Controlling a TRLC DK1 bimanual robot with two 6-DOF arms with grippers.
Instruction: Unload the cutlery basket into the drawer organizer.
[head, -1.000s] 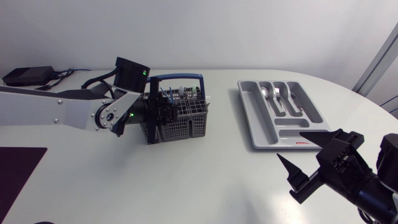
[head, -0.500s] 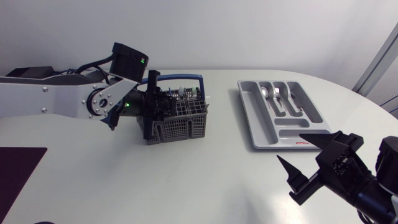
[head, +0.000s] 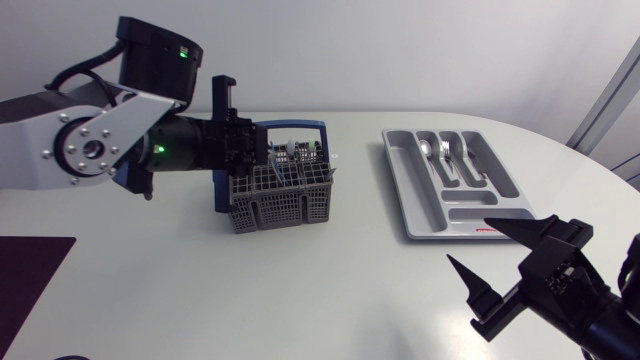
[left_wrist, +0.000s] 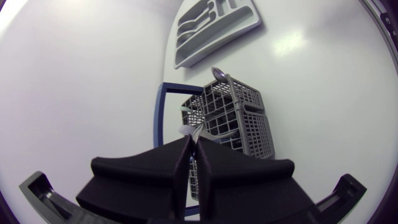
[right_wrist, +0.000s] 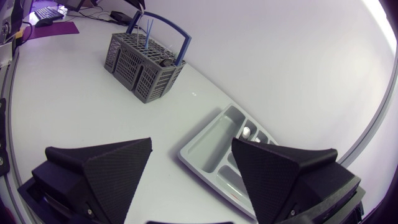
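Note:
The grey wire cutlery basket (head: 282, 196) with its blue handle (head: 303, 127) stands left of the table's middle and holds several silver pieces. My left gripper (head: 264, 156) hovers at the basket's left rim. In the left wrist view the left gripper (left_wrist: 191, 138) is shut on a thin silver cutlery piece (left_wrist: 186, 129) above the basket (left_wrist: 239, 121). The grey drawer organizer (head: 420, 205) lies at the right with a little cutlery (head: 447, 156) in its long slots. My right gripper (head: 468, 238) stays open near the front right, clear of the organizer (right_wrist: 208, 144) and far from the basket (right_wrist: 142, 59).
A dark purple mat (head: 30, 262) lies at the front left corner. Bare white tabletop (head: 350, 260) stretches between basket and organizer. The table's rounded edge runs just behind and right of the organizer.
My left arm has risen and swung back from the basket's left side, lifting its shut gripper to the rim. The right arm has barely shifted.

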